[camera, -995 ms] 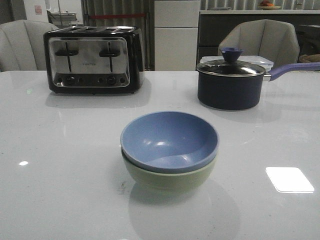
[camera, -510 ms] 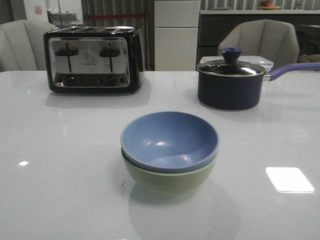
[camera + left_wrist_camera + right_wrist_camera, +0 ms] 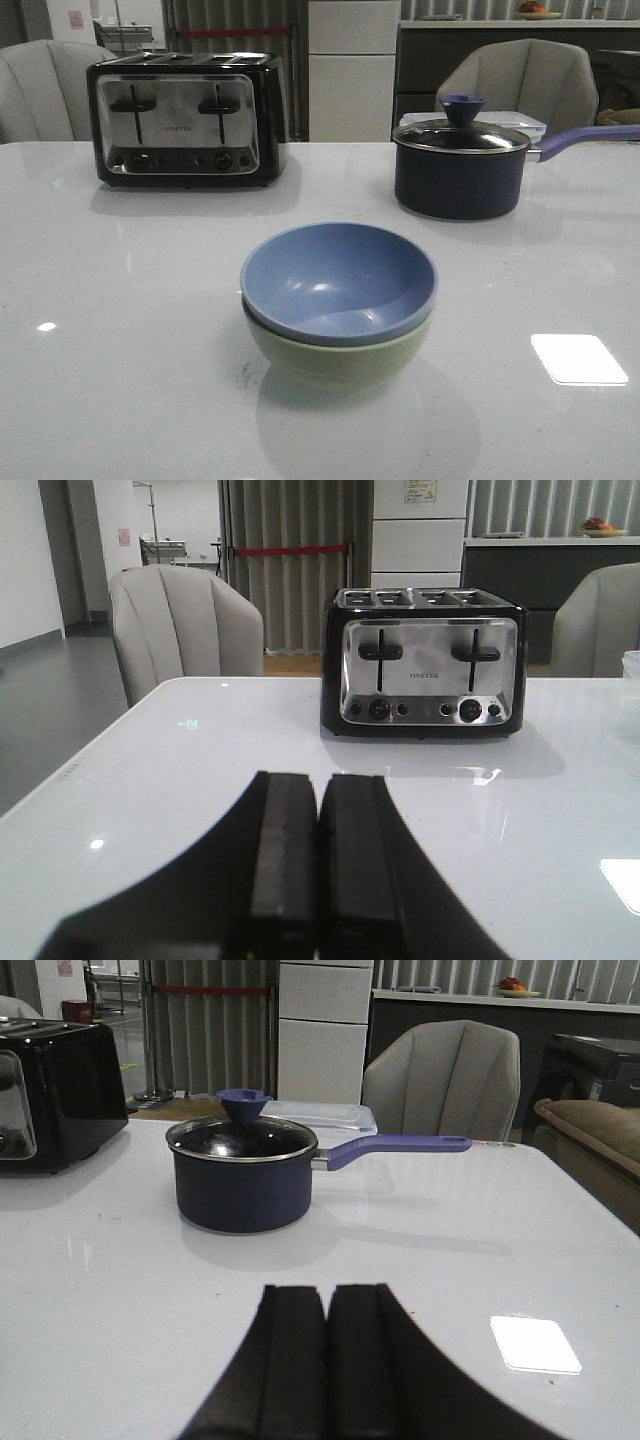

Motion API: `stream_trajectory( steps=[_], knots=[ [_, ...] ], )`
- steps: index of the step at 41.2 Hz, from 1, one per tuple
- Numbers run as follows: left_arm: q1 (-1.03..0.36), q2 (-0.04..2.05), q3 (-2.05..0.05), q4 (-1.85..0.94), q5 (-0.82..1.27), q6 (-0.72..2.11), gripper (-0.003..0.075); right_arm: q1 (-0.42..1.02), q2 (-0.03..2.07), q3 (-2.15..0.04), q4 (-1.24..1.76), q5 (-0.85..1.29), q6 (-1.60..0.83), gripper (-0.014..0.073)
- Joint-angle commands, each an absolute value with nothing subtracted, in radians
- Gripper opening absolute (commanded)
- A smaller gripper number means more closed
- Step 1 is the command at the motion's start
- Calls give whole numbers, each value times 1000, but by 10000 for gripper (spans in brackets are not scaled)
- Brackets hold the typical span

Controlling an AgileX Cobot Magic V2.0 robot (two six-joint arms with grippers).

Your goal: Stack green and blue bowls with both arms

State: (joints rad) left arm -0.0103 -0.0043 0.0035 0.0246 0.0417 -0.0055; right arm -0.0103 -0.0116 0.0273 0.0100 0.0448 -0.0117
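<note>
In the front view the muted blue bowl sits nested inside the pale green bowl at the middle of the white table. Neither arm shows in the front view. In the left wrist view my left gripper is shut and empty, low over the table and facing the toaster. In the right wrist view my right gripper is shut and empty, facing the navy pot. The bowls do not show in either wrist view.
A black and chrome toaster stands at the back left and shows in the left wrist view. A dark navy lidded pot with a purple handle stands at the back right, also in the right wrist view. Grey chairs stand behind the table.
</note>
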Motion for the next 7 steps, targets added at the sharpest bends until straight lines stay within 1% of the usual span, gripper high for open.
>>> stream_trajectory(
  steps=[1,7],
  knots=[
    [-10,-24,8,24,-50,-15,97,-15,-30,25,11,-50,-22,57],
    [-10,-24,8,24,-50,-15,97,-15,-30,25,11,-50,-22,57]
  ],
)
